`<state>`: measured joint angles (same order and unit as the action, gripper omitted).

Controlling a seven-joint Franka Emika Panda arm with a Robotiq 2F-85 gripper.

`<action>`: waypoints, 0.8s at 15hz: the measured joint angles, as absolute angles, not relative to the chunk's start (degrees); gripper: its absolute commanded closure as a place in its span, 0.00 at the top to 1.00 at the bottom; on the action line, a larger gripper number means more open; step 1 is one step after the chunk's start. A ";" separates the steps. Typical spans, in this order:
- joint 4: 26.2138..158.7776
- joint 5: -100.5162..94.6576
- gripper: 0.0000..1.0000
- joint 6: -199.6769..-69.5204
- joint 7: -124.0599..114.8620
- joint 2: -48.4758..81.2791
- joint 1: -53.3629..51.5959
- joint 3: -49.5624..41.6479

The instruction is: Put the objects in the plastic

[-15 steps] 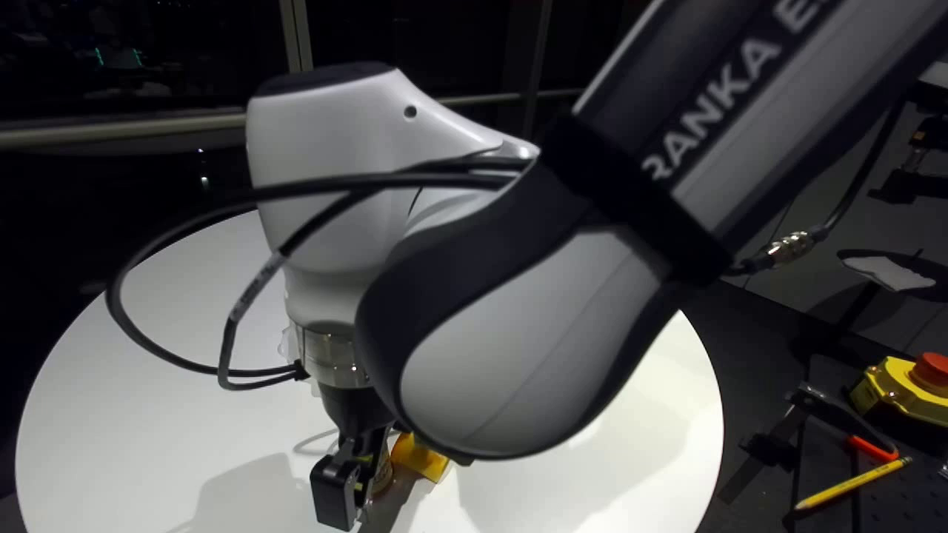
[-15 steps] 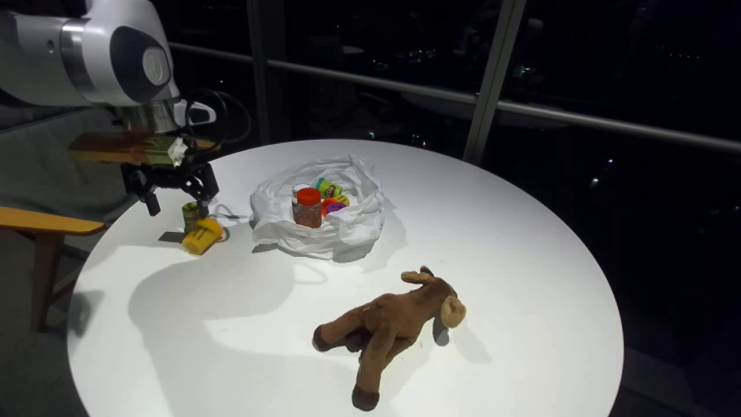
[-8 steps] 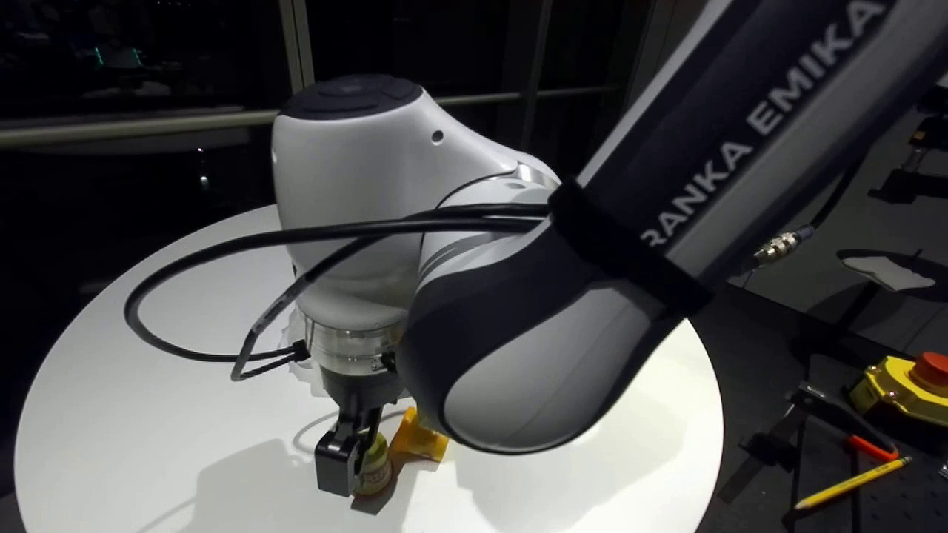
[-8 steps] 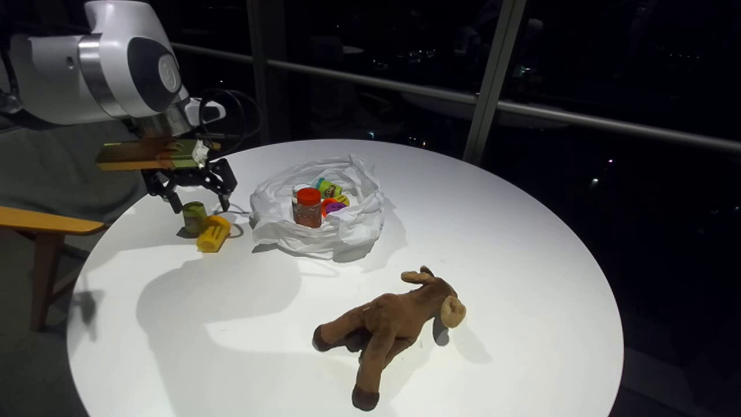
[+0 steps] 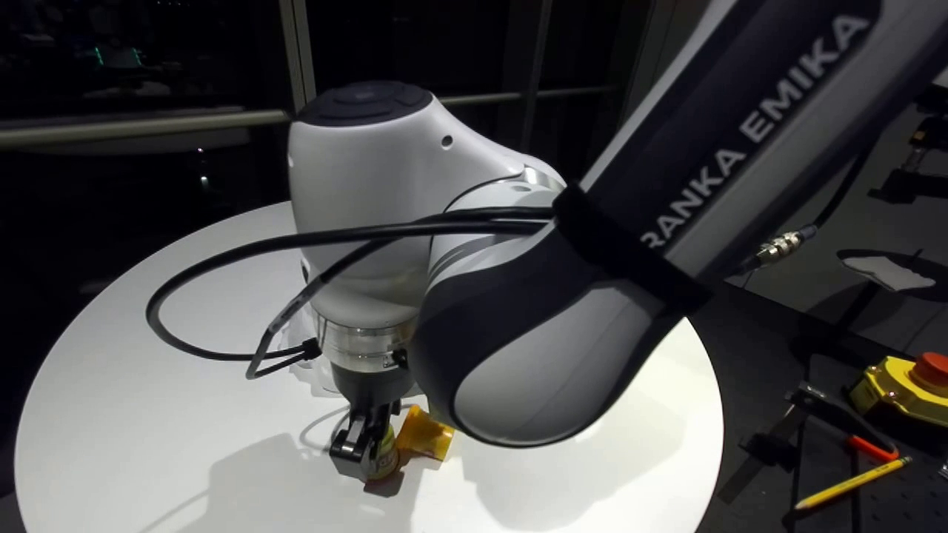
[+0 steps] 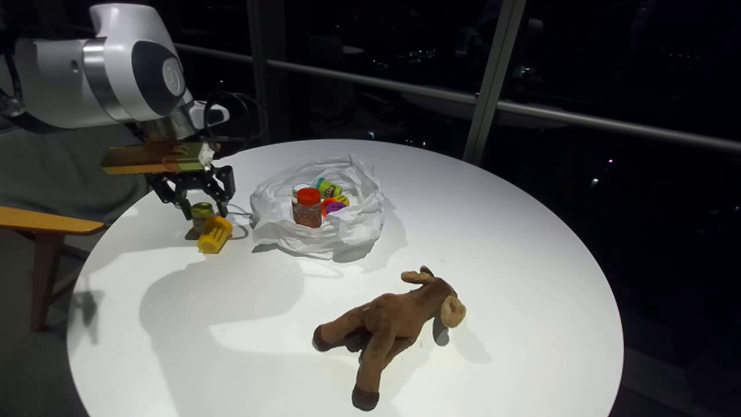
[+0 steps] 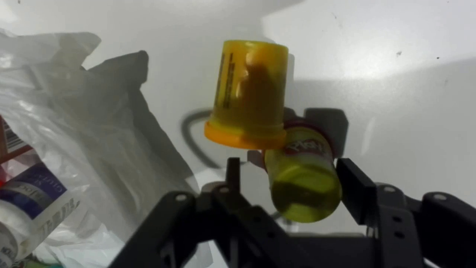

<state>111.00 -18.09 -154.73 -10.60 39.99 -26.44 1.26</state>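
- Gripper (image 7: 290, 167): jaws part spread, straddling the can (image 7: 305, 178), nothing gripped yet. Daylight shows by one finger (image 7: 233, 173); the other finger (image 7: 353, 190) is touching the can or just beside it, can't tell.
- The can stands upright between your fingers, lid down, so squeezing straight across its sides should suit. Looks like the grasp step.
- Cup (image 7: 251, 89): on its side, just ahead of your fingertips in the wrist view, lid end right by the can, contact unclear. Your squeeze or lift could roll it.
- Bag (image 6: 353, 237): near, off to one side of the tool, mouth up, rim spread, presumably so you can drop from above.
- In it: red-lidded jar (image 6: 308, 200), green pot (image 6: 329, 189), white bottle (image 7: 37, 208). Task part done.
- Plush (image 6: 393, 318): lying well apart from the tool; bulky, maybe saved for last.
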 measured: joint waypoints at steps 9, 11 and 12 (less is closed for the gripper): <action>110.43 -18.05 0.18 -155.65 -8.75 37.89 -25.09 2.35; 109.05 -18.05 0.18 -155.34 -9.48 35.66 -25.30 1.79; 108.23 -18.05 0.18 -155.24 -10.01 34.47 -25.37 1.27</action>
<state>108.23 -18.05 -155.24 -10.01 34.47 -25.37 1.27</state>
